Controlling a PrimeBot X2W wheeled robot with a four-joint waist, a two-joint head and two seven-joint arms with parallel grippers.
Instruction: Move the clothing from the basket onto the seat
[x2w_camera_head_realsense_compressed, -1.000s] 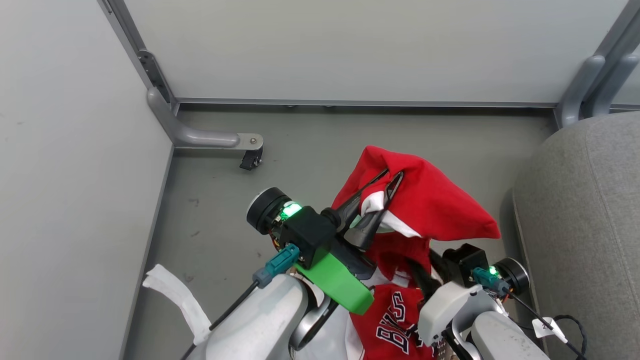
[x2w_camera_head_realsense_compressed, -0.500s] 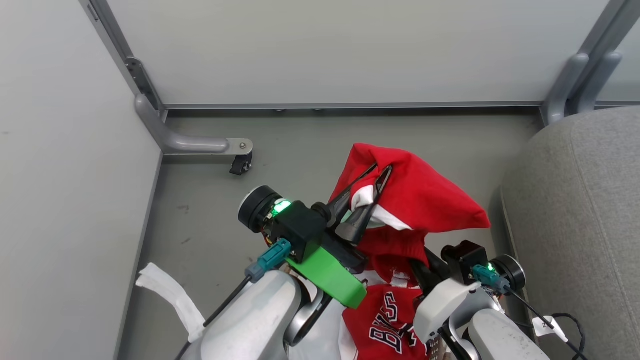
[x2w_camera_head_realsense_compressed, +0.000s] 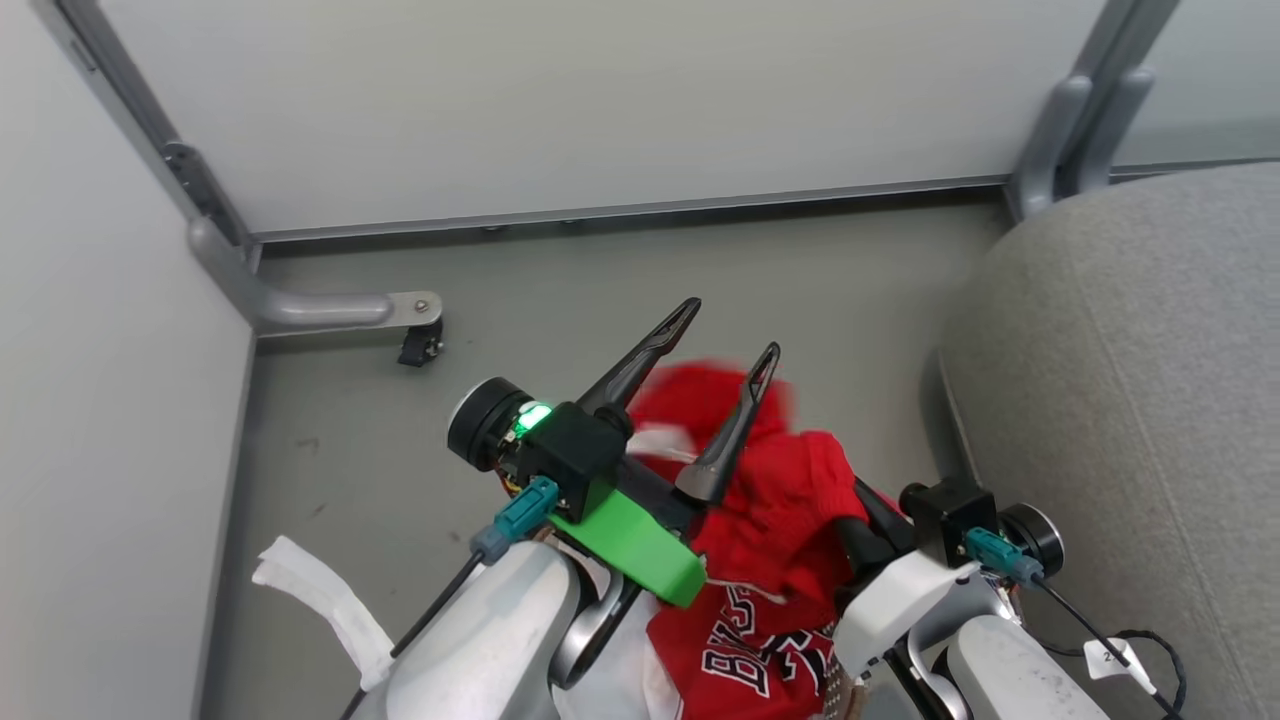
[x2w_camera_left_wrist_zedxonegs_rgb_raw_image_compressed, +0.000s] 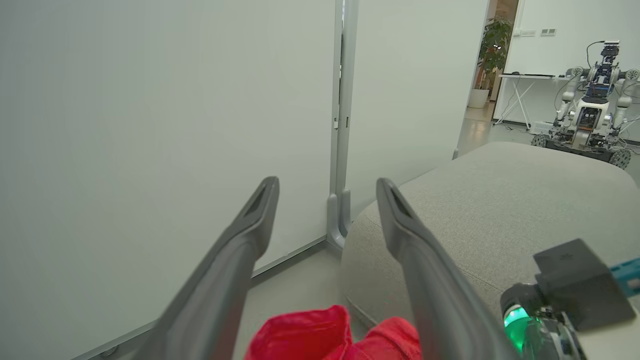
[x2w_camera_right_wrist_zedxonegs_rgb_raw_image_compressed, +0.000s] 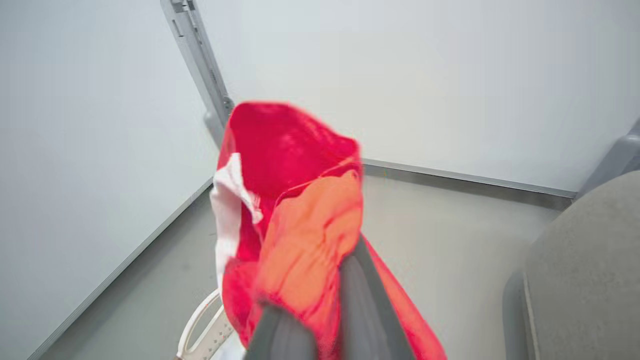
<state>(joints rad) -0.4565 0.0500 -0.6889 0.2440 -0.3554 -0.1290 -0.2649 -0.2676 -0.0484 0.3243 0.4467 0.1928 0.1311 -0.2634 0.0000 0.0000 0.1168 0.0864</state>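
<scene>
The right gripper (x2w_camera_right_wrist_zedxonegs_rgb_raw_image_compressed: 320, 305) is pinching shut on a fold of the red clothing (x2w_camera_head_realsense_compressed: 790, 510), which is hanging from it in a bunch just above the basket (x2w_camera_right_wrist_zedxonegs_rgb_raw_image_compressed: 207, 330). The lettered jersey (x2w_camera_head_realsense_compressed: 735, 665) is lying lower down, close against the robot's body. The left gripper (x2w_camera_head_realsense_compressed: 731, 327) is standing wide open just over the bunch, gripping nothing.

By the look of it, the lift out of the basket is under way. Doing it well is a matter of raising the right arm until the trailing cloth is hanging clear of the rim, then swinging toward the seat (x2w_camera_head_realsense_compressed: 1120, 400) on the right and letting go only once the cloth is lying over the cushion. One small pinch is likely to be slipping if swung fast. The open left fingers (x2w_camera_left_wrist_zedxonegs_rgb_raw_image_compressed: 425, 260) are sitting close to the cloth and risking a snag, so drawing them aside is looking wise.

A black cable (x2w_camera_head_realsense_compressed: 1110, 630) is trailing beside the right forearm, against the seat edge. Farther off, the grey floor (x2w_camera_head_realsense_compressed: 600, 270), a castor bracket (x2w_camera_head_realsense_compressed: 410, 330) and pale wall panels (x2w_camera_head_realsense_compressed: 600, 100) are lying well apart from that path. Another robot (x2w_camera_left_wrist_zedxonegs_rgb_raw_image_compressed: 595, 110) is standing beyond the seat.
</scene>
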